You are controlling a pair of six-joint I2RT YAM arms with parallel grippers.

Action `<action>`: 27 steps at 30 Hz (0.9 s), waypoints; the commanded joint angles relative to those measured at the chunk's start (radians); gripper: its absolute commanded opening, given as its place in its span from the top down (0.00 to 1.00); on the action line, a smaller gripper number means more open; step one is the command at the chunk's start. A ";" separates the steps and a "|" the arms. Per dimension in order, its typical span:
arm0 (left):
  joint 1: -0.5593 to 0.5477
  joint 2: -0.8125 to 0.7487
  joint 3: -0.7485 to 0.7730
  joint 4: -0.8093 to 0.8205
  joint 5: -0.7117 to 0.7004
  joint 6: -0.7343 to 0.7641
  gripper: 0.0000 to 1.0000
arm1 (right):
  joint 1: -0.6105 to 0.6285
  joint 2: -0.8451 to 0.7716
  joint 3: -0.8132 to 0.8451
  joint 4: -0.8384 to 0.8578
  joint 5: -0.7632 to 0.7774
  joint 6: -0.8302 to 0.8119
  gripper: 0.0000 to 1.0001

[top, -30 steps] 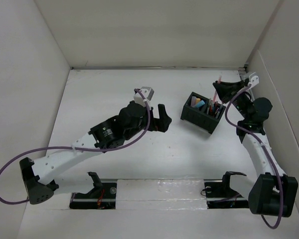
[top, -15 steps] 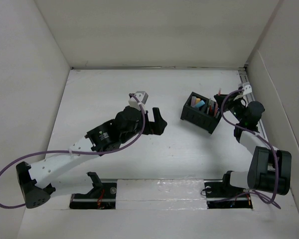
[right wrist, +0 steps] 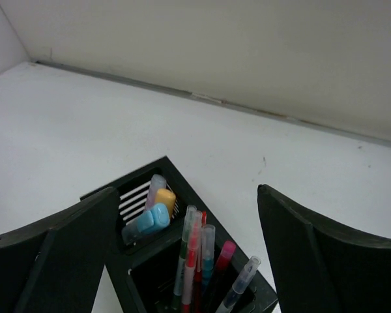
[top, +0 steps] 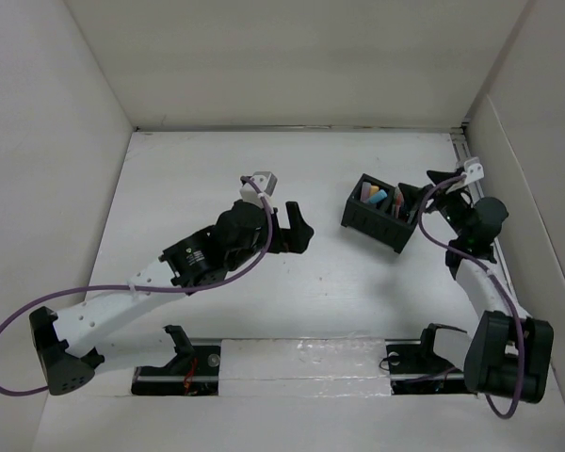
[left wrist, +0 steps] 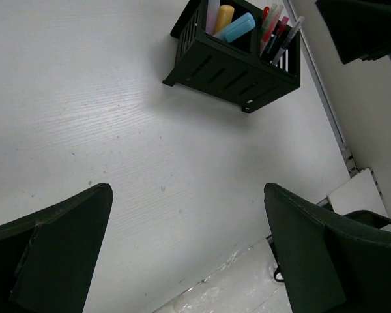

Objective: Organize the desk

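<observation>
Now the right gripper (top: 435, 188) hangs spread and empty just over the organizer (top: 377, 221), right of centre in the top view, on the desk (top: 198, 169). The left gripper (top: 298, 229), also spread and empty, hovers mid-frame. The right arm should probably lift straight up, clear of the pens (right wrist: 197, 261), so the box isn't nudged. No writing is readable.

Left arm extended forward, left pincer (left wrist: 188, 190) spread wide. Right arm bent, right pincer (right wrist: 186, 195) spread wide.
</observation>
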 commanded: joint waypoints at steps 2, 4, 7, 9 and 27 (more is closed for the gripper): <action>0.005 -0.009 0.054 0.011 -0.044 0.011 0.02 | -0.007 -0.106 0.084 -0.079 0.006 -0.020 0.07; 0.005 -0.006 0.083 0.002 -0.060 0.015 0.02 | 0.005 -0.112 0.095 -0.054 -0.006 0.058 0.06; 0.005 0.006 0.141 -0.035 -0.098 0.020 0.02 | 0.039 -0.120 0.160 -0.091 -0.045 0.106 0.10; 0.005 0.015 0.179 -0.077 -0.139 0.018 0.02 | 0.095 -0.137 0.222 -0.213 -0.074 0.062 0.14; 0.005 -0.119 0.589 -0.101 -0.414 0.110 0.01 | 0.393 -0.402 0.943 -0.825 -0.019 -0.401 0.65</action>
